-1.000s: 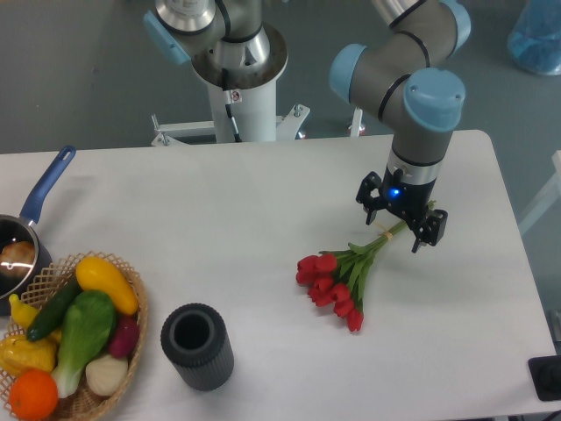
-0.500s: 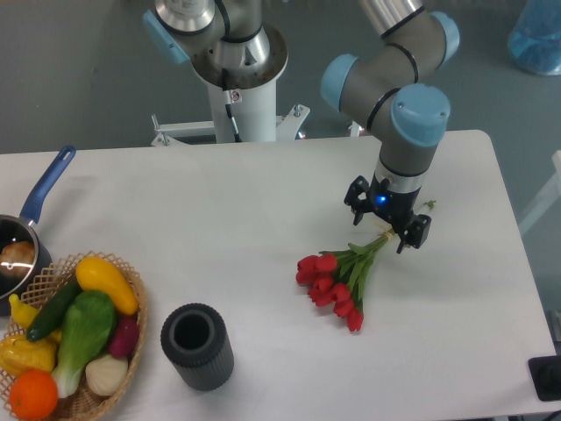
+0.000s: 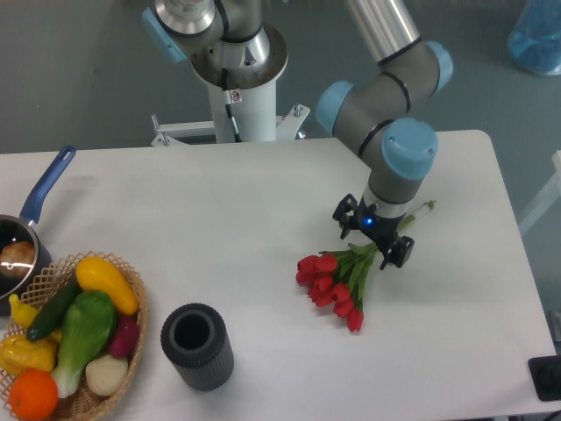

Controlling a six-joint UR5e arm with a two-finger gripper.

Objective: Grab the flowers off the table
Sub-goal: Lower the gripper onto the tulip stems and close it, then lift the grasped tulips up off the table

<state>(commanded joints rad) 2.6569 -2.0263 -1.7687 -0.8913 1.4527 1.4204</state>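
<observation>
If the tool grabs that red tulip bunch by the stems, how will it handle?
The bunch of red tulip buds with green stems looks thin and light, so it probably lifts easily. The heads fan out well away from the stem end under the two-finger tool, so they may droop or swing. Narrow stems might slip or pivot between the open fingers once closed.

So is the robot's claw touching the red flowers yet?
Cannot tell. The fixed camera shows the gripper straddling the green stems of the flowers, which lie on the table, but from above no clear contact or gap shows.
</observation>
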